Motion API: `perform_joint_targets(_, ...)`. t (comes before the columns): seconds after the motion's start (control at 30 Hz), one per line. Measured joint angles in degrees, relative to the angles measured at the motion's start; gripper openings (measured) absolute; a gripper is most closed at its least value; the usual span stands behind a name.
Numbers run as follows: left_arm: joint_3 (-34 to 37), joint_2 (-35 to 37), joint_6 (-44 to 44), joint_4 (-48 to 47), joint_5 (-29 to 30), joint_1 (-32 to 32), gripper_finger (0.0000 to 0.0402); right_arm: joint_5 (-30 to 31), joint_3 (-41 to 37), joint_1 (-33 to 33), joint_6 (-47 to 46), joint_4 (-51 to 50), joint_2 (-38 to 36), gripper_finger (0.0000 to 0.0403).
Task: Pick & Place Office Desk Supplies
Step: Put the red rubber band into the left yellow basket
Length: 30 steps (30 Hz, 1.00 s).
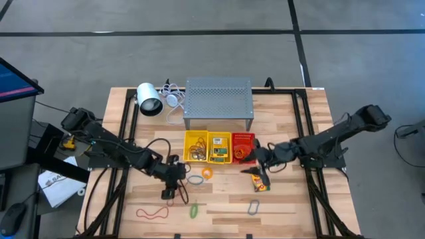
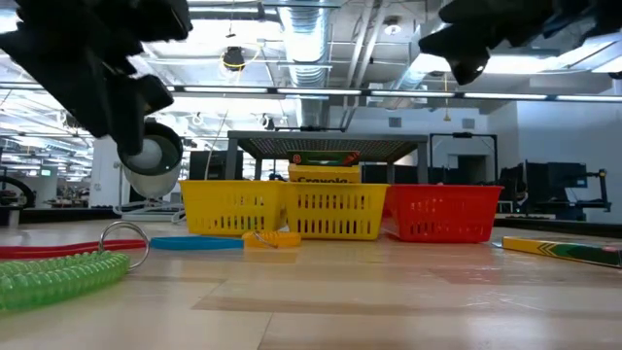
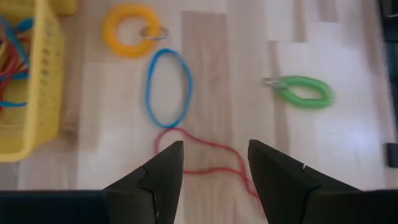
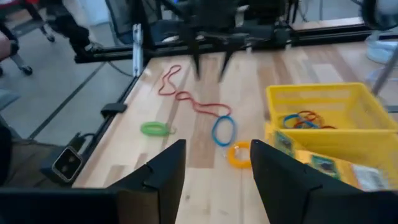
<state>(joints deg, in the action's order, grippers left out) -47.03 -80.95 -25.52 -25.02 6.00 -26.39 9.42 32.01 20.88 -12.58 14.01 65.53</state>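
Observation:
My left gripper (image 3: pixel 214 168) (image 1: pixel 170 192) hovers open, pointing down at the table's near left. A thin red rubber band (image 3: pixel 205 152) lies flat just ahead of its fingertips, untouched. Beyond it lie a blue band (image 3: pixel 168 87), an orange ring (image 3: pixel 129 30) and a green ring (image 3: pixel 305 91). My right gripper (image 4: pixel 214 174) (image 1: pixel 257 161) stands open and empty above the table beside the red basket (image 1: pixel 244 147), pointing toward the left arm. A crayon box (image 1: pixel 260 180) lies flat on the table below it. Another crayon box (image 2: pixel 326 177) sits in the middle yellow basket (image 1: pixel 220 147).
Three baskets stand in a row mid-table; the left yellow one (image 1: pixel 196 146) holds bands. Behind them stand a grey perforated stand (image 1: pixel 219 103) and a white lamp (image 1: pixel 149 99). A grey ring (image 1: pixel 254 207) and another red band (image 1: pixel 153 213) lie near the front edge.

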Motion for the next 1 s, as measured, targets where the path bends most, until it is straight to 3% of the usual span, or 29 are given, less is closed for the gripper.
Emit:
perform_joint_targets(0.43, 0.0, -9.2, -0.9, -0.7, -2.9, 3.7, 0.0176, 8.9, 0.0, 9.4, -0.4, 4.6, 4.1, 0.0175)
perform_joint_targets(1.0, 0.0, -13.2, -2.0, 1.0, -2.8, 3.7, 0.0176, 9.1, 0.0, 10.2, -0.4, 4.4, 4.1, 0.0175)
